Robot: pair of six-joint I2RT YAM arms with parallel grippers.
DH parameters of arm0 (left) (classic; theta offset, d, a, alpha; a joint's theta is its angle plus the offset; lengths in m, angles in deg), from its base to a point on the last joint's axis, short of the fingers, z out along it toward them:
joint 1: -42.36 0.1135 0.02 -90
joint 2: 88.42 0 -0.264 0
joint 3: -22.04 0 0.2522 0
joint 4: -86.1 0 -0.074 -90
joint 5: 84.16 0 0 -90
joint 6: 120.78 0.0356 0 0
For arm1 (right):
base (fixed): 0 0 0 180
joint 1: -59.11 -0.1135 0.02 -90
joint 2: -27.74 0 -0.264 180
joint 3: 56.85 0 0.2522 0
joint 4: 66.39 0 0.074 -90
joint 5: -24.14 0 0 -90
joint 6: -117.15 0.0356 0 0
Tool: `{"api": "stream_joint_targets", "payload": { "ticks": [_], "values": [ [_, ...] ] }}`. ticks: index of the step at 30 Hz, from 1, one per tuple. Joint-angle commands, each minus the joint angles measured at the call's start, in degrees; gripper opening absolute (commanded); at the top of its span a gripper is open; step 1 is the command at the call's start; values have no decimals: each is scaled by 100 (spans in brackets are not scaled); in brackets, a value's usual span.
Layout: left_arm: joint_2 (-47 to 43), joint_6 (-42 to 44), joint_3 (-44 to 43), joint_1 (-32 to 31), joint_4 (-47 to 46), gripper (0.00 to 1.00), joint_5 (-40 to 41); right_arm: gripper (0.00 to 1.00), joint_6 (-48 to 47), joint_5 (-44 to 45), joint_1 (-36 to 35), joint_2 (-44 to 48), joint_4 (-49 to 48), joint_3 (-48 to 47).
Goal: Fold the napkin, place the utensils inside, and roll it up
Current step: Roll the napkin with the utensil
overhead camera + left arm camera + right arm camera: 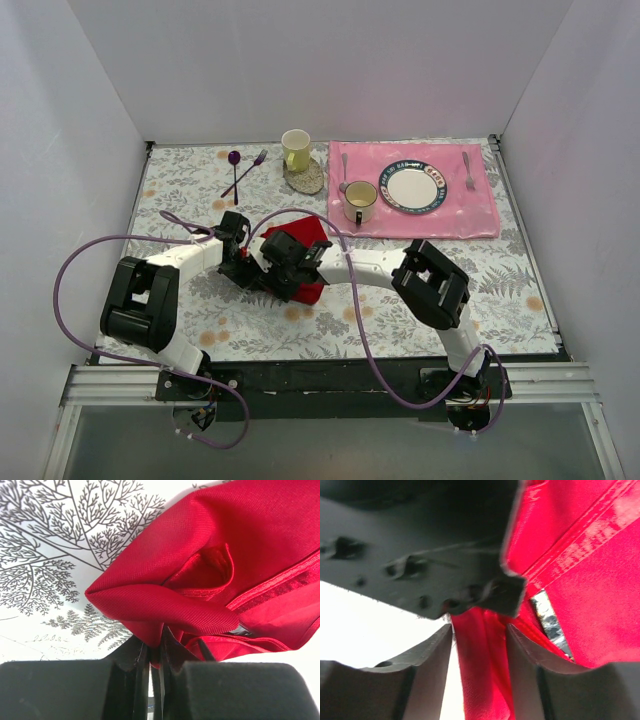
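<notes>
The red napkin [306, 233] lies bunched at the table's middle left, mostly under both grippers. My left gripper [246, 264] is shut on a fold at the napkin's edge; in the left wrist view its tips [156, 647] pinch red cloth [225, 525] that is folded over into a thick bundle. My right gripper [276, 266] meets it from the right; in the right wrist view its tips [480, 635] stand partly apart with a thick fold of napkin [590, 605] between them. A silver piece of the fork [549, 622] shows inside the cloth; its handle is hidden.
A pink placemat [480, 215] at the back right holds a plate [410, 187], a white cup [360, 202] and a silver fork [468, 170]. A yellow mug [296, 150] and a purple spoon-and-fork pair [243, 172] lie at the back. Purple cables loop over both arms.
</notes>
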Motion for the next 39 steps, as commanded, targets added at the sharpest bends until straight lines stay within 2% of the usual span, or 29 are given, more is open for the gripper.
{"api": "stream_joint_targets", "payload": {
  "ticks": [1, 5, 8, 12, 13, 17, 24, 30, 35, 39],
  "values": [
    [-39, 3, -11, -43, 386, 0, 107, 50, 26, 446, -129, -210, -208, 14],
    [-13, -23, 33, -43, 368, 0, 46, 42, 122, 675, -182, -272, -199, 84],
    [-13, -23, 15, -43, 368, 0, 72, 43, 114, 684, -199, -289, -199, 93],
    [-4, -23, 33, -34, 360, 0, 116, 59, 149, 167, -199, 96, -155, -73],
    [-4, -23, 59, -34, 351, 0, 116, 66, 149, 166, -199, 323, -138, -117],
    [-48, -23, 77, -34, 333, 0, 89, 74, 79, 95, -25, 677, -199, -144],
    [-92, -14, 59, -25, 325, 0, 98, 76, -79, 95, 152, 642, -251, -30],
    [-127, -6, 103, -25, 289, 0, 55, 76, -219, -501, 354, 493, -331, -83],
    [-171, 3, 77, -34, 298, 0, 63, 75, -562, -625, 407, 291, -313, -144],
    [-189, 12, 68, -25, 298, 0, 54, 77, -607, -1247, 609, 150, -375, -127]
  ]
}}
